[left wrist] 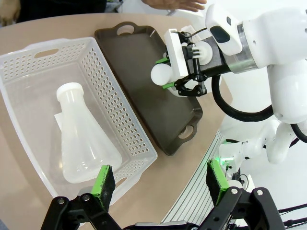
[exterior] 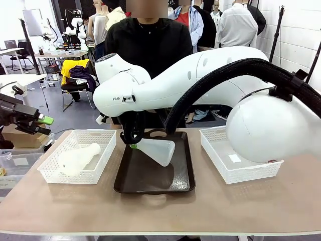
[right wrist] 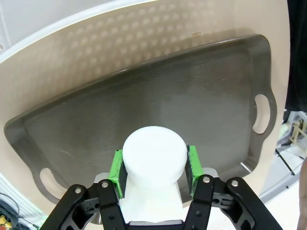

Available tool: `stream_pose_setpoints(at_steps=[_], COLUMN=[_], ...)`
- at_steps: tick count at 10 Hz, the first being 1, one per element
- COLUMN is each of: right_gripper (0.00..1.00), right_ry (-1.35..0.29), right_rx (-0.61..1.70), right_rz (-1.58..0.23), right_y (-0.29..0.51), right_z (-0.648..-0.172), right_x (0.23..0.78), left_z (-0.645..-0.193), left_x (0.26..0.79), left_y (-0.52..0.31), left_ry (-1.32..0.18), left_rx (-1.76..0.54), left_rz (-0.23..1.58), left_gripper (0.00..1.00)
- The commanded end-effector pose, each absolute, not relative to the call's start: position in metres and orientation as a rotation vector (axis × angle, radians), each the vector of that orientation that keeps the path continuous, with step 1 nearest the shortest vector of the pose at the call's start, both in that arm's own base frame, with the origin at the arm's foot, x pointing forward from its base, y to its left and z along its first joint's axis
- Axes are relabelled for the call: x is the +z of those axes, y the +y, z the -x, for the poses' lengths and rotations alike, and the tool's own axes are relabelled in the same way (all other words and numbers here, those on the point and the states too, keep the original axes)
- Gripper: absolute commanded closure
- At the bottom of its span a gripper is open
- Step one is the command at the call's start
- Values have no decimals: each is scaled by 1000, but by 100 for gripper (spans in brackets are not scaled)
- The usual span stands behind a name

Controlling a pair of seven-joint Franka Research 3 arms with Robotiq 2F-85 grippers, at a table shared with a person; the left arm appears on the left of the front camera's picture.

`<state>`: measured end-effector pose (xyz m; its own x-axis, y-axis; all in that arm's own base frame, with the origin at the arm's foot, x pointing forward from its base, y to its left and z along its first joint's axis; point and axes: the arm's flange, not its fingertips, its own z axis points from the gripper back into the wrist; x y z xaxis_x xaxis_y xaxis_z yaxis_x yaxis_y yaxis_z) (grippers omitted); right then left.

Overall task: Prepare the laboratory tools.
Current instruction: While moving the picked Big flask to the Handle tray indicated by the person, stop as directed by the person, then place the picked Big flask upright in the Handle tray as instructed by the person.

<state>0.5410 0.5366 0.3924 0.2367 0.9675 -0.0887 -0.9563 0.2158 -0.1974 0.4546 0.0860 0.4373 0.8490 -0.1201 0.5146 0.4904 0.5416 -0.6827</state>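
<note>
One translucent white flask (exterior: 158, 150) hangs tilted over the dark tray (exterior: 150, 181), its neck up and to the left. My right gripper (exterior: 132, 142) is shut on that neck. In the right wrist view the green pads (right wrist: 117, 171) press both sides of the neck (right wrist: 154, 152) above the tray (right wrist: 144, 105). A second flask (exterior: 76, 158) lies on its side in the left white basket (exterior: 50, 175). My left gripper (exterior: 45, 125) hovers high off the table's left edge. It is open and holds nothing, and from there it looks down on the lying flask (left wrist: 84, 143), its basket (left wrist: 29, 62) and the right gripper's flask (left wrist: 163, 73).
A second white lattice basket (exterior: 223, 165) stands right of the tray, partly behind my right arm (exterior: 261, 125). A person in black stands at the far side, with a hand (left wrist: 177, 4) near the tray's far end. Bare tabletop (exterior: 160, 211) runs along the near edge.
</note>
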Motion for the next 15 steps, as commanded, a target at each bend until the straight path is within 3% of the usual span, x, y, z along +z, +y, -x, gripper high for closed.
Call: stream_pose_setpoints(at_steps=[1, 15], right_gripper=[100, 100], right_ry=[-70, -70], right_rx=[1335, 1335], right_rz=[225, 225], right_y=[537, 537], right_z=[-540, -540], right_x=[393, 393], left_z=[-454, -454], left_x=[439, 439], left_y=[87, 87], left_ry=[-440, -440], left_rx=[-380, -380], left_rz=[932, 932], left_gripper=[0, 0])
